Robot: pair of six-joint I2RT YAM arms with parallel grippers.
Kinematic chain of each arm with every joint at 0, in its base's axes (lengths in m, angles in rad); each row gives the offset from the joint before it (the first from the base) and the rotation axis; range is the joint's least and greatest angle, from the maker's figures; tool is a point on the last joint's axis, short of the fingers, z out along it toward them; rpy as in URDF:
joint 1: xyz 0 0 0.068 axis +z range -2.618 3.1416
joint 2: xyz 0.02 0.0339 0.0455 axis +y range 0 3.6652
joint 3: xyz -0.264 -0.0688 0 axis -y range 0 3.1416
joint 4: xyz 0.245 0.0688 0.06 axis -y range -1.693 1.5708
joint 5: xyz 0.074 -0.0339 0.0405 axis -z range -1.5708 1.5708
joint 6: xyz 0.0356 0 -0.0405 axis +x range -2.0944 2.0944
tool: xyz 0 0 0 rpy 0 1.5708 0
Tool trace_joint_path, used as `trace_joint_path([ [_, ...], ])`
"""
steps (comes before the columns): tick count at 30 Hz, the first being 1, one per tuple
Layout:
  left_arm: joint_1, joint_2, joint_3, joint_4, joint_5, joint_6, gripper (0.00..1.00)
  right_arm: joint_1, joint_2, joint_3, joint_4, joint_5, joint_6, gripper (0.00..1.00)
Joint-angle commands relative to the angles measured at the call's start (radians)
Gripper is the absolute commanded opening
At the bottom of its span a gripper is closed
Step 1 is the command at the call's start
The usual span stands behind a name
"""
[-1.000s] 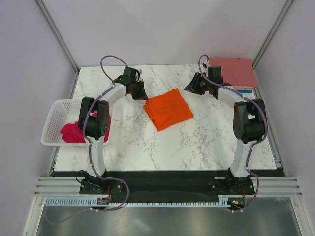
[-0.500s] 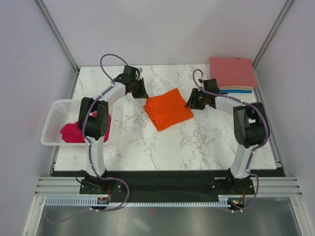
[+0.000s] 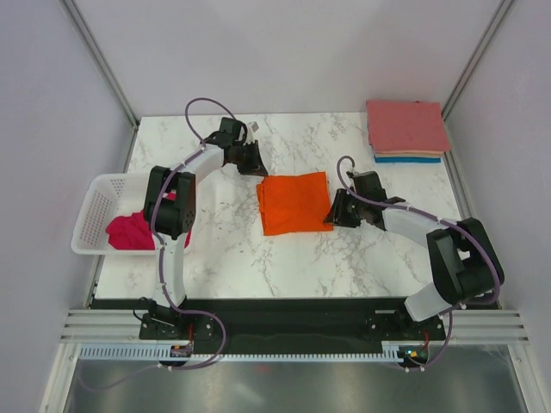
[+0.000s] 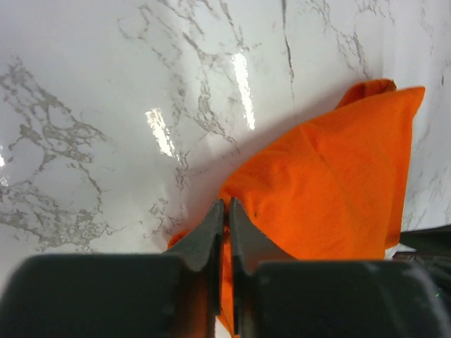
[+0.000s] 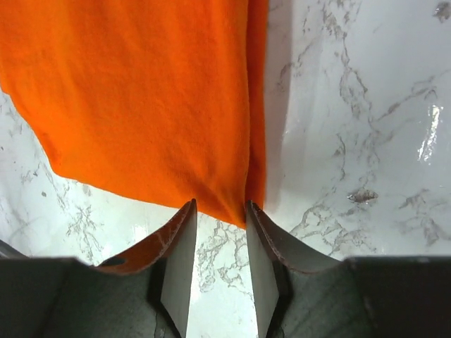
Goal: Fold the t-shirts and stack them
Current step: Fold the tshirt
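- Left gripper (image 4: 227,205) has its two fingers pressed almost together, and only a thin slit is seen between them. They pinch the edge of the orange t-shirt (image 3: 293,202) at its upper left corner.
- Right gripper (image 5: 220,208) has its fingers a little apart. The lower right corner of the same shirt fills the gap between the tips, but it is not gripped yet.
- Orange t-shirt lies folded and flat in the middle of the marble table (image 3: 362,258), between the two grippers.
- Magenta t-shirt (image 3: 129,231) lies crumpled in the white basket (image 3: 96,200) at the left edge of the frame.
- A stack of folded shirts (image 3: 405,125) sits in the upper right corner of the table. The salmon-pink one is on top, then a peach one, and a blue edge shows at the bottom.
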Motion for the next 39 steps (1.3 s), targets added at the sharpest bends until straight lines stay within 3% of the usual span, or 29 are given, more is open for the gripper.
trace_joint_path([
  [1, 0.000, -0.002, 0.036, 0.020, 0.117, 0.122, 0.20, 0.004, -0.033, -0.010, 0.000, 0.054, 0.027, 0.42],
  [4, 0.000, -0.003, 0.041, 0.002, 0.175, 0.193, 0.36, -0.013, -0.012, 0.036, 0.023, 0.054, -0.036, 0.46],
  [7, 0.000, -0.008, 0.036, -0.023, 0.169, 0.236, 0.42, -0.077, 0.077, 0.130, 0.069, -0.047, -0.138, 0.50],
  [12, 0.000, 0.006, 0.041, -0.035, 0.171, 0.279, 0.49, -0.158, 0.260, 0.358, 0.064, -0.249, -0.262, 0.58],
  [20, 0.000, 0.072, 0.073, -0.067, 0.131, 0.314, 0.50, -0.163, 0.507, 0.622, -0.034, -0.327, -0.417, 0.57],
  [24, 0.000, 0.096, 0.100, -0.072, 0.126, 0.319, 0.40, -0.177, 0.579, 0.716, -0.045, -0.340, -0.431, 0.53],
  [27, 0.001, 0.107, 0.134, -0.073, 0.135, 0.319, 0.22, -0.175, 0.611, 0.751, -0.046, -0.354, -0.435, 0.51],
  [28, 0.000, 0.107, 0.142, -0.073, 0.140, 0.319, 0.12, -0.175, 0.622, 0.757, -0.039, -0.360, -0.437, 0.50],
  [30, 0.000, 0.105, 0.162, -0.078, 0.151, 0.307, 0.02, -0.177, 0.627, 0.762, -0.013, -0.380, -0.426, 0.35],
  [32, 0.000, 0.098, 0.174, -0.079, 0.180, 0.292, 0.02, -0.175, 0.613, 0.744, 0.001, -0.377, -0.421, 0.14],
  [34, -0.002, 0.073, 0.174, -0.083, 0.187, 0.262, 0.02, -0.177, 0.576, 0.721, 0.023, -0.376, -0.418, 0.01],
  [39, -0.002, -0.005, 0.128, -0.087, 0.146, 0.180, 0.02, -0.177, 0.470, 0.598, 0.098, -0.373, -0.380, 0.00],
])
